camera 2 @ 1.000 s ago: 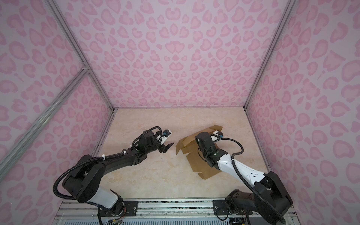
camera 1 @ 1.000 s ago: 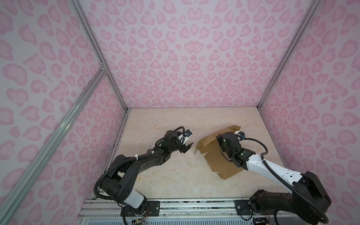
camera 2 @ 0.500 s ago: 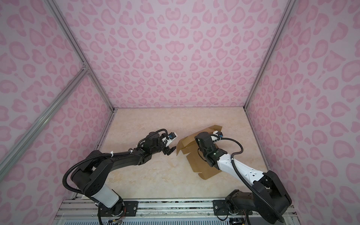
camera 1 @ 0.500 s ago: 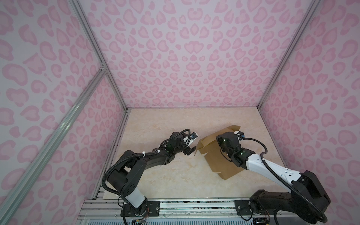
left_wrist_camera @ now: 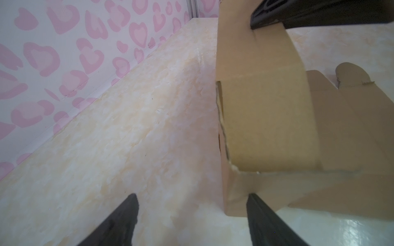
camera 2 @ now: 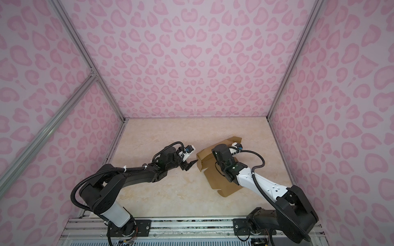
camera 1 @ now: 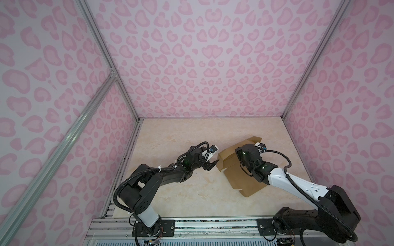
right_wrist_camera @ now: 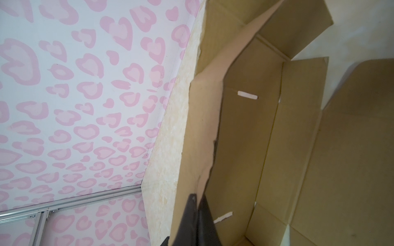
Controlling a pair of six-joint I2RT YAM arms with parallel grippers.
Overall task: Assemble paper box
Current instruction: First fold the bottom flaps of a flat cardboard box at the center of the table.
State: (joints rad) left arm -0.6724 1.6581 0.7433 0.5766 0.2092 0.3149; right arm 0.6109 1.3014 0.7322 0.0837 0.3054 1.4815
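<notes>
Now right gripper (right_wrist_camera: 197, 200) pinches matte kraft paper box (camera 1: 238, 181) wall; left gripper (left_wrist_camera: 191, 197) wide, perhaps grazing corner.

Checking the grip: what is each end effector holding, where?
Right end effector pinches the paper box by a raised flap's edge; left end effector, open, holds nothing.

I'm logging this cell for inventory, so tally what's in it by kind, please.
Box: 1
Robot arms: 2, left arm and right arm
Total: 3
</notes>
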